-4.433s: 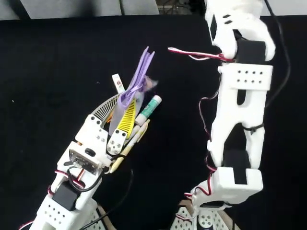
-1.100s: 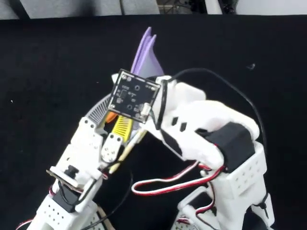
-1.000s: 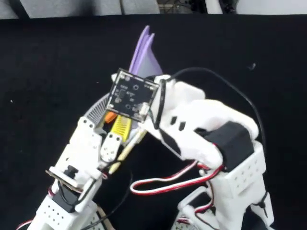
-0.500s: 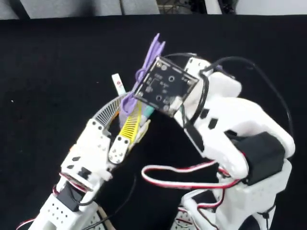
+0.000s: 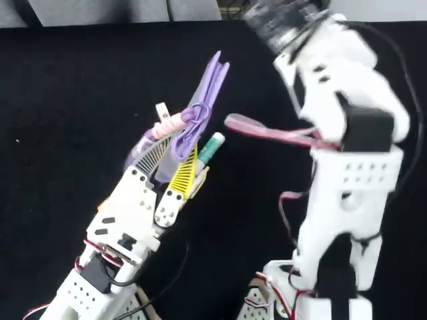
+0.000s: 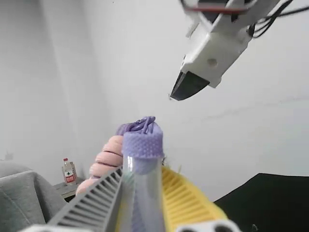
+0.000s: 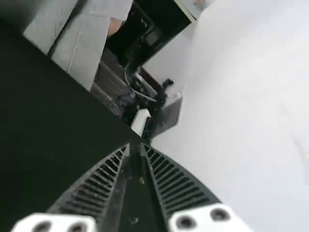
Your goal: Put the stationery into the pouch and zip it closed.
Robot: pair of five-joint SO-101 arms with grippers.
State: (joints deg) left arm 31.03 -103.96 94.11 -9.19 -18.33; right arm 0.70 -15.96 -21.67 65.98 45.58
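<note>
Left gripper [image 5: 172, 152] clamped on purple pouch [image 5: 208, 83], green-capped pen [image 5: 209, 147] partly hidden behind, right gripper [image 7: 135, 146] jaws together

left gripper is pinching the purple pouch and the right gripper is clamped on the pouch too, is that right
Not quite. The left gripper does pinch the purple pouch, but the right gripper is not on it: the right wrist view shows its jaws shut on nothing, and the high view shows that arm apart from the pouch.

Black bench [image 5: 60, 87] all over, white wall [image 6: 111, 63] behind it, and a little bottle [image 6: 69, 170] (red on it) next to a grey cushion [image 6: 17, 193].
</note>
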